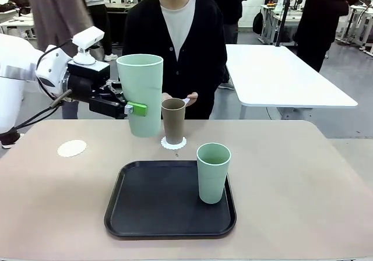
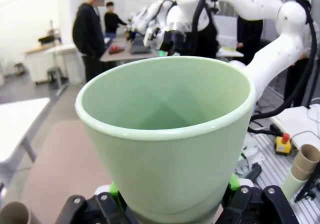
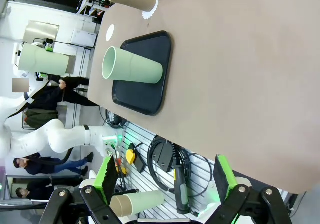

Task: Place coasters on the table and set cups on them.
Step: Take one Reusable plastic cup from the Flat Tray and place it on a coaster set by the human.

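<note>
- At far left, a thin white scalloped round coaster (image 1: 71, 148) lies on the beige-tan matte surface (image 1: 291, 168) with nothing on it. I judge it not to be this step's target.
- The left pincer (image 1: 142, 107) is clamped on a tall pale mint-green matte cup (image 1: 140, 77), held upright in the air to the right of that coaster. The step in hand is the carry.
- The next move calls for travel leftward, with the cup kept high, past the disc and off the table.
- A tan-brown tapered cup (image 1: 173, 120) stands on a second scalloped white coaster (image 1: 173, 144) — that pair looks done. Behind it, the person's hand (image 1: 189, 98) holds something small and white, too small to identify.
- A second mint-green cup (image 1: 213, 172) waits on the black rounded-square tray (image 1: 152, 200).
- The right pincer (image 3: 165, 179) has its jaws apart with nothing between them.
- The surface is flat with rounded corners. Beyond it are a white rectangular table (image 1: 285, 74) and people standing in an open lab.
</note>
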Robot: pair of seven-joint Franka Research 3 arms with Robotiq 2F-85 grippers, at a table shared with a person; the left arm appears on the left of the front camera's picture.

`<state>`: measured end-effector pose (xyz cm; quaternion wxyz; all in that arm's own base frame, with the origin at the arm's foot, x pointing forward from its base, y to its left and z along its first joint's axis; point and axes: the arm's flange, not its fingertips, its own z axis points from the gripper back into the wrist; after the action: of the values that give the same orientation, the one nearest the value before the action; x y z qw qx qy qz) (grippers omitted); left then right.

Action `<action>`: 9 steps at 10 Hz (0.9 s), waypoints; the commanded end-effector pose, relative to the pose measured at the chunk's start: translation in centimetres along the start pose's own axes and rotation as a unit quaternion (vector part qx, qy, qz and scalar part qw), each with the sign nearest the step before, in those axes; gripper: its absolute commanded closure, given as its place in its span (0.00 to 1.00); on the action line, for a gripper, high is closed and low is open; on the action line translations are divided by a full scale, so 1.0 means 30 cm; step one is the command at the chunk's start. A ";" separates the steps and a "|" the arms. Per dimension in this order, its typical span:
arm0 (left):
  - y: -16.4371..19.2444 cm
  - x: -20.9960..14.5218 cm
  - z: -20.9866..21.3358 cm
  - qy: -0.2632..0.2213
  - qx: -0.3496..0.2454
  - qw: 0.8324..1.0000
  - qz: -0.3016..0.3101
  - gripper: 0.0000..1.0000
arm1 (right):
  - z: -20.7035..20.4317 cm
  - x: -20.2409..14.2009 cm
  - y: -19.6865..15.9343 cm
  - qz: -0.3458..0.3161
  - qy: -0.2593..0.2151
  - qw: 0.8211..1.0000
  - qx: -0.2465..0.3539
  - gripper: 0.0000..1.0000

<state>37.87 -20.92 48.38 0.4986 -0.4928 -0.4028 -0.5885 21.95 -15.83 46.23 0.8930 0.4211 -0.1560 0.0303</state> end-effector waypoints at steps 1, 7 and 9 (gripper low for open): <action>-0.002 0.008 0.004 0.000 0.001 1.000 -0.003 0.15 | 0.001 0.003 -0.001 0.009 -0.006 1.000 0.013 0.00; 0.265 -0.097 0.897 -0.007 0.164 0.986 -0.011 0.15 | 0.001 0.003 -0.001 0.009 -0.006 1.000 0.013 0.00; 0.252 -0.166 1.046 -0.012 0.195 0.981 -0.004 0.15 | 0.001 0.003 -0.001 0.009 -0.006 1.000 0.013 0.00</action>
<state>50.73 9.02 49.41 0.5865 -0.3873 -0.5120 -0.4939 21.92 -15.90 46.26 0.8930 0.4209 -0.1567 0.0298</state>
